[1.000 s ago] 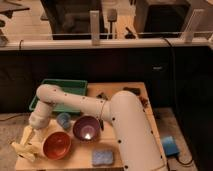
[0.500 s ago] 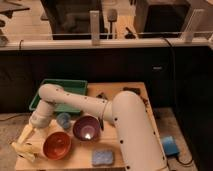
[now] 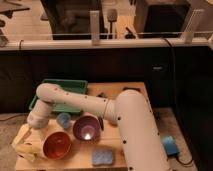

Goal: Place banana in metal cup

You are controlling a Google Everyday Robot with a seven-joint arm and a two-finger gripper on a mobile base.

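A: Gripper (image 3: 22, 142) position?
B: Hangs low over the front-left corner of the counter (image 3: 80, 160), just left of the orange bowl (image 3: 56, 145), at the end of the white arm (image 3: 80, 102).
A: Open or closed?
B: Open. Blends into the pale shapes beneath it.
A: Banana (image 3: 29, 151)?
B: Sits near the counter's left edge, just beside the orange bowl. Not held. Touched or not: cannot tell.
A: Metal cup (image 3: 63, 120)?
B: Stands behind the orange bowl, left of the purple bowl (image 3: 87, 127), apart from the banana.
A: Anything else?
B: Blue sponge (image 3: 103, 157) at the front edge, green tray (image 3: 60, 90) at the back left.
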